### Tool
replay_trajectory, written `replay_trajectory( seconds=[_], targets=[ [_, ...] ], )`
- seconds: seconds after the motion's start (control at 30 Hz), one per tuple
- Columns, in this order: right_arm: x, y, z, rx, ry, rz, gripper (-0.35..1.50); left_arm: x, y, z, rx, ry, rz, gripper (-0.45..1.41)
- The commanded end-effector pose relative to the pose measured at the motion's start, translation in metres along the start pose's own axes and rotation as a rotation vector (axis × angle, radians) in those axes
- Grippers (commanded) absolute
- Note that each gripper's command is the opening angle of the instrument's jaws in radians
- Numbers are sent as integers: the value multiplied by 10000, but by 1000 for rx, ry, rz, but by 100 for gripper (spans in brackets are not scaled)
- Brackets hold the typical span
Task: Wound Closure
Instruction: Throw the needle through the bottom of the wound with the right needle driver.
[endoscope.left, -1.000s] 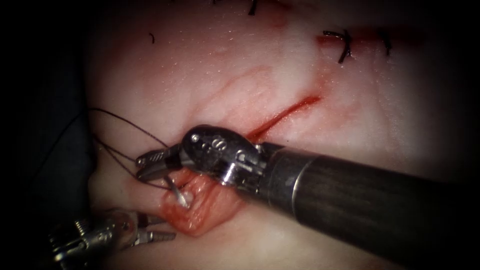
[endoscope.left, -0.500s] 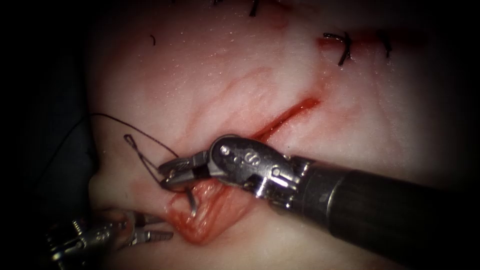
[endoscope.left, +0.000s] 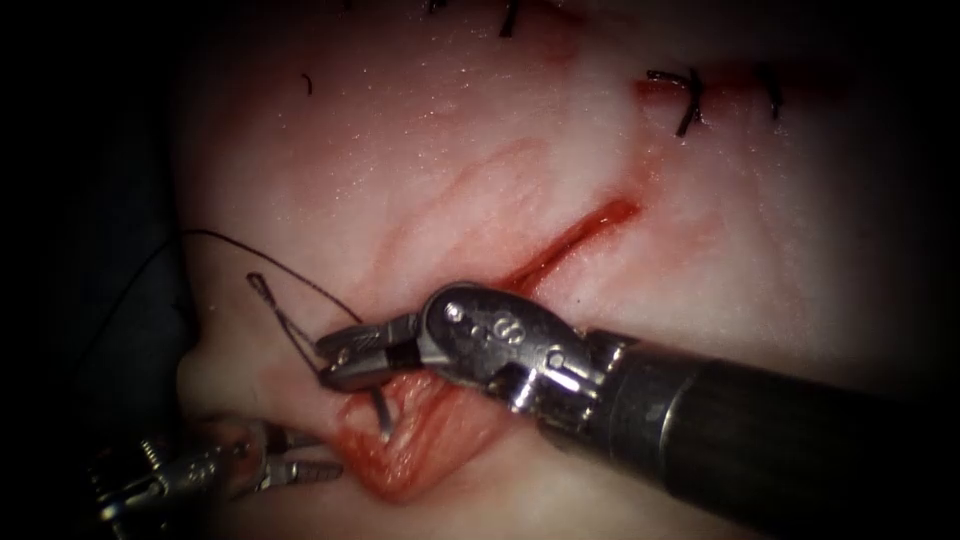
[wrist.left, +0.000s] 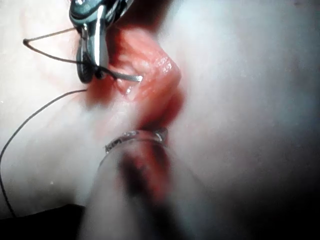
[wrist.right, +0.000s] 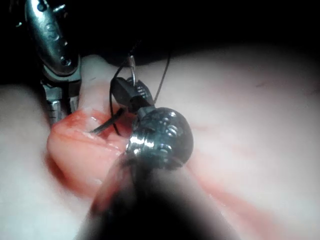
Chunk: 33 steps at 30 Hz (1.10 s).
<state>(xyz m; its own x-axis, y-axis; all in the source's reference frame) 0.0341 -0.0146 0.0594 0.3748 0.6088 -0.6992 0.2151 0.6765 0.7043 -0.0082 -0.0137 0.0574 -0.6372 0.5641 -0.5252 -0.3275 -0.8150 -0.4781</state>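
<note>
Right pincer (endoscope.left: 345, 362) clamps the needle (endoscope.left: 381, 412) at the gaping lower end of the cut (endoscope.left: 575, 232).

From the jaws, the needle points toward 6 o'clock, its tip resting in the red open flesh of the tissue (endoscope.left: 450, 150); thread (endoscope.left: 285, 320) loops off at 10 o'clock. Left pincer (endoscope.left: 305, 455) sits at 7 o'clock, narrowly parted, holding nothing. Risks: the needle twisting in that grip, or the loose thread snagging on the jaws.

Dark surround on every side, bright light falling on the centre only. Dark blue drape (endoscope.left: 130, 300) at left edge. No walls, floor or furniture discernible.
</note>
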Motion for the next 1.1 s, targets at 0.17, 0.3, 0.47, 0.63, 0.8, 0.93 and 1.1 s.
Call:
replay_trajectory(
  seconds=[0.17,0.3,0.47,0.63,0.8,0.93,1.1],
  targets=[
    [0,2,8,64,31,159,-35,2,-4,4,8,2,2,7],
    [-2,1,7,95,28,296,-35,3,-4,4,11,2,2,8],
    [-5,-3,4,123,29,380,-35,4,-5,3,15,3,0,8],
    [-7,-7,5,155,35,438,-35,4,-5,2,15,3,1,8],
    [-7,-12,8,189,33,497,-35,3,-6,1,19,3,1,9],
    [-6,-17,9,219,20,556,-35,3,-7,-1,20,3,1,9],
    [-6,-21,10,251,16,604,-35,3,-7,-1,23,4,1,9]
  ],
)
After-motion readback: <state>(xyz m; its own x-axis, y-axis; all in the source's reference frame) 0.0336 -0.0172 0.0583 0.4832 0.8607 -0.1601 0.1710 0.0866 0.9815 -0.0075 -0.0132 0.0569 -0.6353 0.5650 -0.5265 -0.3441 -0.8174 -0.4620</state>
